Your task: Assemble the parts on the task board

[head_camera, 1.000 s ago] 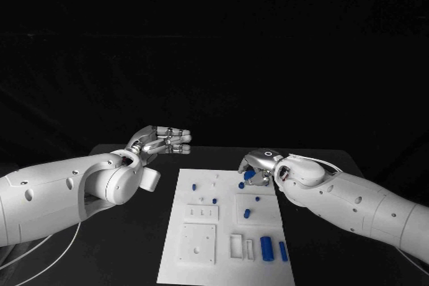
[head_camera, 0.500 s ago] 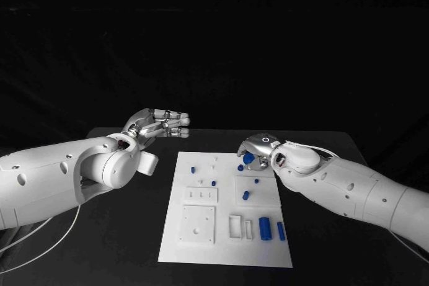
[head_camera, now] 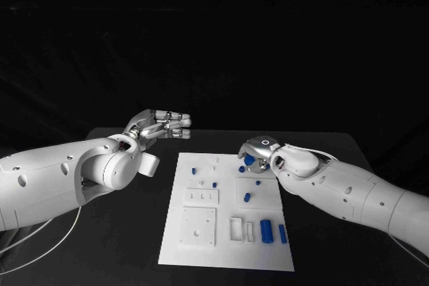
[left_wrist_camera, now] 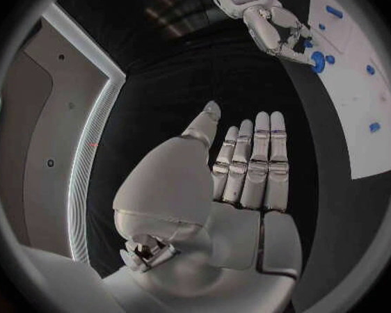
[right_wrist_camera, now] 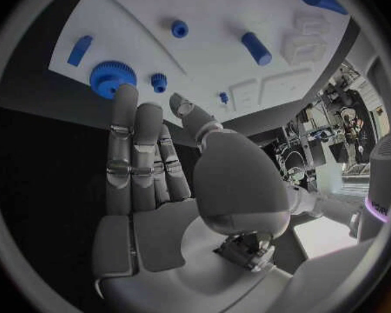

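Task board lies between both hands — right hand is down among the blue parts, left hand hovers empty, fingers straight, side by side.

Left arm: glossy white moulded shell, thick and rounded, with small dark round screw recesses along the forearm; a bulbous white wrist housing with a flat white tab on its side. A thin white cable loops below the forearm.

Left hand: silver metal, segmented fingers with pale, lighter fingertip pads; broad smooth grey palm plates and a domed thumb base seen from the wrist camera.

Right arm: matching white shell, dark screw recesses, a thin cable along the wrist.

Right hand: silver, rounded knuckle housing bearing a small white ring marking; jointed grey fingers, exposed metal fittings at the wrist.
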You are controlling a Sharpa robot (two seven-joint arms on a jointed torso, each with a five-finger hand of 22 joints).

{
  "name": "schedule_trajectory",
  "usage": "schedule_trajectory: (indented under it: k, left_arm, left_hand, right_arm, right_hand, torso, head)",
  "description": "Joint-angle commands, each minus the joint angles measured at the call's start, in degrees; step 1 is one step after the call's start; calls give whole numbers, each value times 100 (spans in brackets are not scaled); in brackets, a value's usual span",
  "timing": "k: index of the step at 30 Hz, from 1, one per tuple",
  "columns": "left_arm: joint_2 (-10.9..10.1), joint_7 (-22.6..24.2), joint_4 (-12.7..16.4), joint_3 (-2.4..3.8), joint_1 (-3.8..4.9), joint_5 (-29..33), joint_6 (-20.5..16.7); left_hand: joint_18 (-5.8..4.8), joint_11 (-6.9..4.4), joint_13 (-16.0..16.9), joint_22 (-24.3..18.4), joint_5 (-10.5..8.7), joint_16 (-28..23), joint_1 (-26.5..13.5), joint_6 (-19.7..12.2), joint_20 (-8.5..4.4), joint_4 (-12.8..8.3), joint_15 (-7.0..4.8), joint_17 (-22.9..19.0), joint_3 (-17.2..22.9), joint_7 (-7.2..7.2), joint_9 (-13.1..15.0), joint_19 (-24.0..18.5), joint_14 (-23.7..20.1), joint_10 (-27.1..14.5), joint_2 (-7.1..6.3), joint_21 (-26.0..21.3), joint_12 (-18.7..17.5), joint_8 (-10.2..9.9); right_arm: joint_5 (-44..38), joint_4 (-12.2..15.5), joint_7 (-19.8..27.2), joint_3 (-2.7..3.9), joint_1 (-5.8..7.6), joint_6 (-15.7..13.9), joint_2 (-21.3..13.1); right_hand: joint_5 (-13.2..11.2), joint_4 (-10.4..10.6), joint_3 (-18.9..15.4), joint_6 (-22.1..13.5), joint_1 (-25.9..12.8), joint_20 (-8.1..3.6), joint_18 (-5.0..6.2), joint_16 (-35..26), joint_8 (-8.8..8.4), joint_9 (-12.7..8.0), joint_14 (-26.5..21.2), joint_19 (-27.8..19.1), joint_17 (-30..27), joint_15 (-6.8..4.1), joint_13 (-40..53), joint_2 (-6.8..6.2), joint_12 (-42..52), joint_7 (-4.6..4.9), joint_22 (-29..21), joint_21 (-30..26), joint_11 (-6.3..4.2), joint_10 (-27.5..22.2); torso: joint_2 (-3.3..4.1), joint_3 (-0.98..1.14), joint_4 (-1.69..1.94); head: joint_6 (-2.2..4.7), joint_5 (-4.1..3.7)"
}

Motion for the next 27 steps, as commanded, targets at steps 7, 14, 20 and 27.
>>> schedule_trajectory:
  k: [7, 14, 20, 27]
  left_arm:
    - [9, 75, 73, 16, 55, -37, 85]
    - [18, 75, 95, 19, 66, -41, 88]
    - [17, 72, 95, 19, 68, -41, 91]
    - [10, 64, 91, 20, 68, -41, 99]
  left_hand:
    - [-41, 26, 6, -5, 18, 28, -67, -45, -4, -40, 31, 7, 3, 5, 8, -15, -1, -8, -8, 39, 13, 26]
    - [-41, 26, 6, -5, 18, 28, -67, -45, -4, -40, 31, 7, 3, 5, 8, -15, -1, -8, -8, 39, 13, 26]
    - [-41, 26, 6, -5, 18, 28, -67, -45, -4, -40, 31, 7, 3, 5, 8, -15, -1, -8, -8, 39, 13, 26]
    - [-41, 26, 6, -5, 18, 28, -67, -45, -4, -40, 31, 7, 3, 5, 8, -15, -1, -8, -8, 39, 13, 26]
  right_arm:
    - [-134, -112, -81, -45, -6, 88, 116]
    - [-155, -175, -110, -67, -9, 124, 183]
    - [-192, -196, -162, -74, -11, 179, 192]
    - [-237, -199, -232, -76, -11, 188, 187]
  right_hand:
    - [-132, -11, 387, 122, -171, -38, -126, 98, -2, -5, -30, 100, 34, -27, 5, -17, -6, 28, 253, -27, -5, 212]
    - [-203, -10, 620, 199, -227, -33, -111, 161, 0, -3, -43, 103, 38, -23, 5, -22, -4, 43, 431, -35, 1, 315]
    - [-219, -6, 718, 245, -261, -31, -105, 190, 1, -2, -52, 102, 32, -19, 6, -25, -2, 50, 570, -48, 3, 372]
    - [-235, -6, 781, 258, -265, -26, -97, 201, 0, -3, -55, 100, 27, -15, 5, -32, -4, 56, 660, -75, 7, 379]
  torso:
    - [124, -36, 75]
    - [203, -59, 94]
    - [243, -63, 96]
    - [264, -57, 91]
  head:
    - [69, -26]
    - [123, -26]
    - [160, -26]
    - [181, -36]
